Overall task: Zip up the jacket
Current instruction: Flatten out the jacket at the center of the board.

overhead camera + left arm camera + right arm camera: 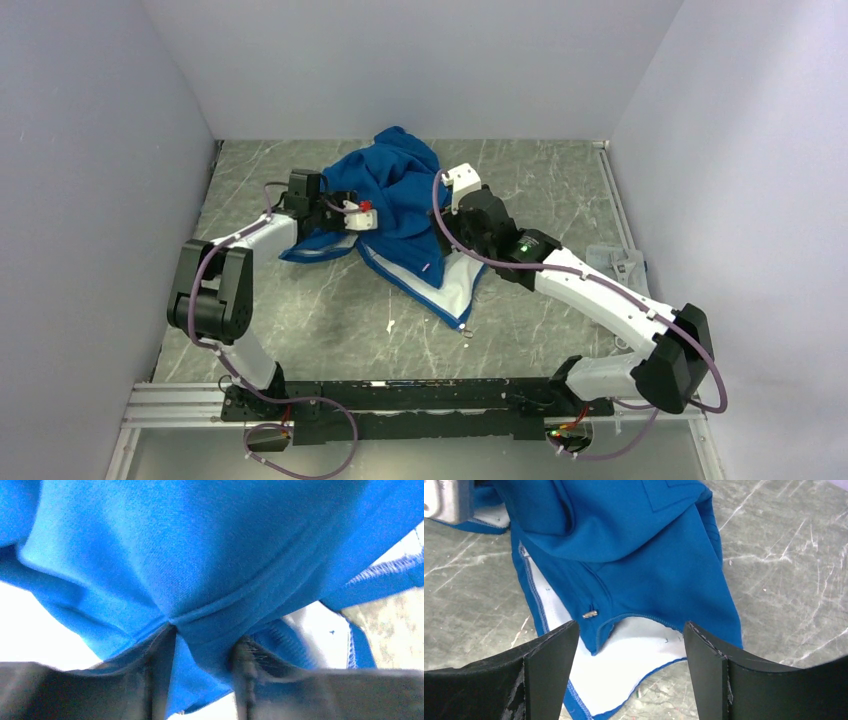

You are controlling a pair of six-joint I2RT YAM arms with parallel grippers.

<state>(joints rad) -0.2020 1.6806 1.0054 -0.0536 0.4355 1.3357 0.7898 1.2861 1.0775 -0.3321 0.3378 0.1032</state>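
Note:
The bright-blue jacket (400, 190) lies crumpled at the middle back of the table, with its pale lining (455, 285) turned out at the near hem. My left gripper (366, 217) is at the jacket's left side and is closing on a fold of blue fabric (205, 645) between its fingers (155, 680). My right gripper (442, 232) hovers open over the jacket's right hem. In the right wrist view it (630, 627) stands wide open and empty above the lining (634, 655), with a small silvery zipper pull (590, 614) just beyond its left finger (551, 655).
Grey marbled tabletop (330, 310) enclosed by pale walls on three sides. A clear plastic item (615, 262) lies by the right wall. A small white scrap (390, 325) lies on the table in front of the jacket.

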